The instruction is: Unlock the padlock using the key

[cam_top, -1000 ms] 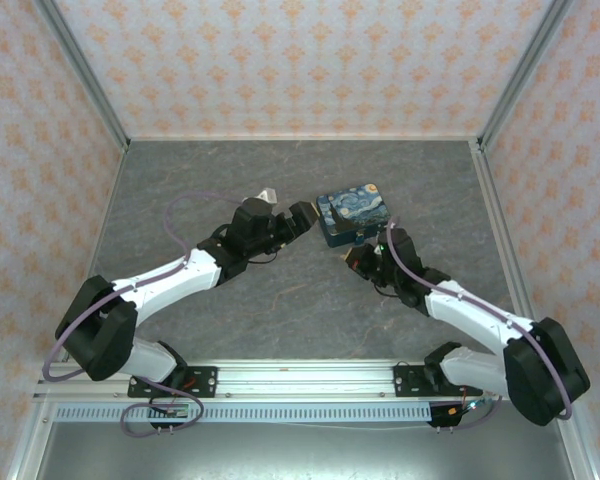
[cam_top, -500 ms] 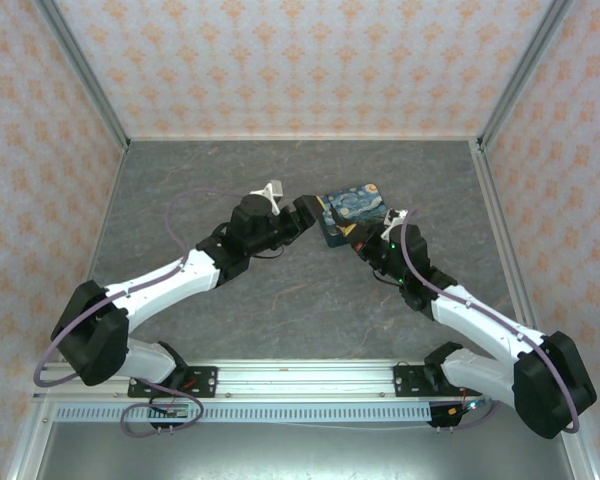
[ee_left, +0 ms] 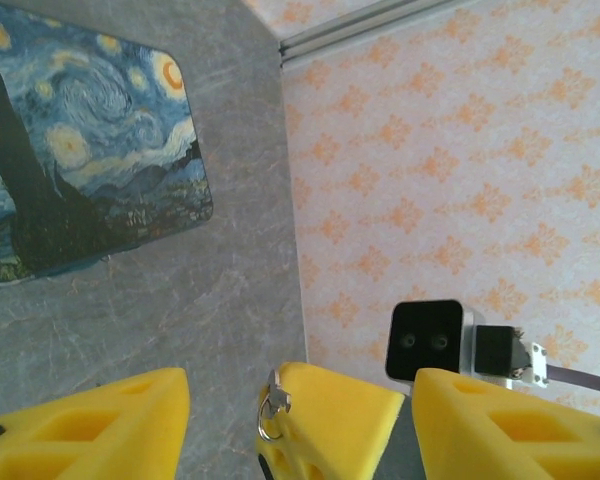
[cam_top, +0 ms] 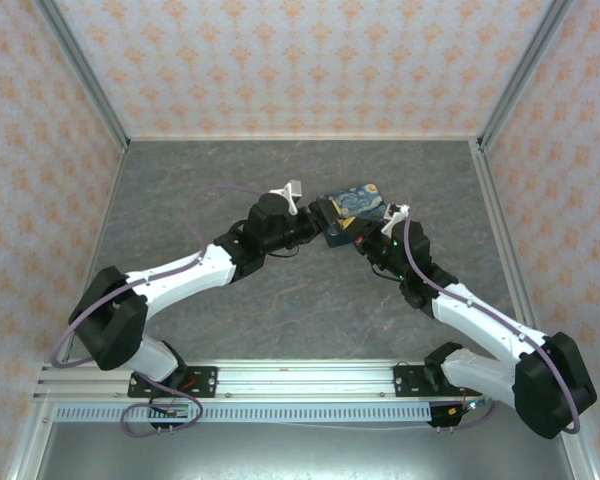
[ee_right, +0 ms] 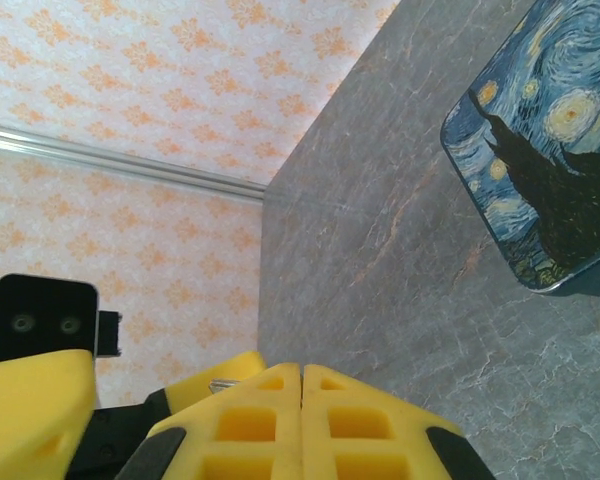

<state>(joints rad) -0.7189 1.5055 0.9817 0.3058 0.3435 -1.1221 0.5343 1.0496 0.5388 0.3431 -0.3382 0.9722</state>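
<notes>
The key, a tiny metal piece on a small ring, sticks out at the tip of my right gripper, whose yellow fingers are pressed shut. In the left wrist view those shut fingers sit as a yellow wedge between the two spread fingers of my left gripper, with a gap on each side. In the top view the left gripper and right gripper meet tip to tip just in front of the tin. The padlock is hidden.
A rectangular dark-blue tin with a starry-night print lies just behind the two grippers. Patterned walls close in the grey table at the back and on both sides. The right wrist camera faces the left one.
My left gripper has moved right, up to the right gripper by the tin, and its fingers have narrowed. The right gripper shifted slightly toward the tin and stayed shut.
</notes>
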